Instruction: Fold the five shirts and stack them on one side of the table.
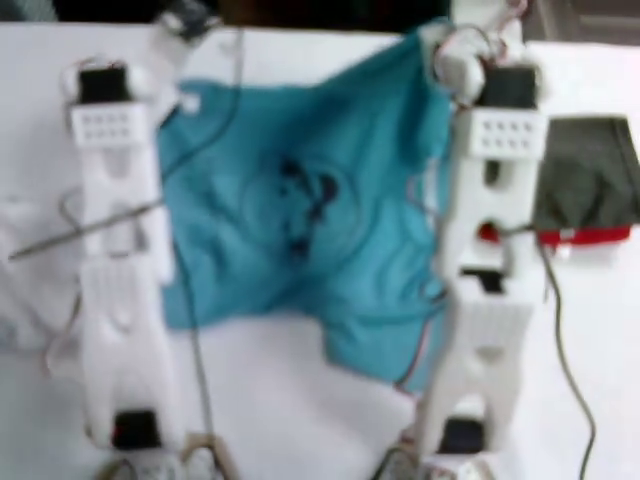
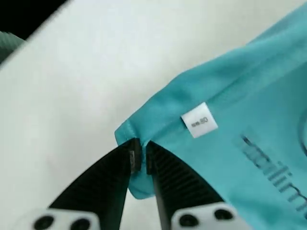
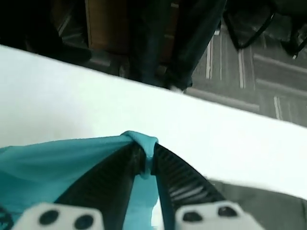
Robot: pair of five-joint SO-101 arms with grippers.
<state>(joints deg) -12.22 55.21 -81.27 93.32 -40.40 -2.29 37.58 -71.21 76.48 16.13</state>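
So the shirt (image 1: 300, 230) lies spread over the middle of the table (image 1: 300, 420), dead centre in the high view. The left arm (image 1: 115, 250) runs down the left of the frame and the right arm (image 1: 490, 260) down the right, both overlapping the shirt's edges. The left gripper (image 2: 139, 158) pinches its upper-left corner and the right gripper (image 3: 147, 160) its upper-right. A folded pile (image 1: 590, 190) sits at the right edge, just beyond the right arm.
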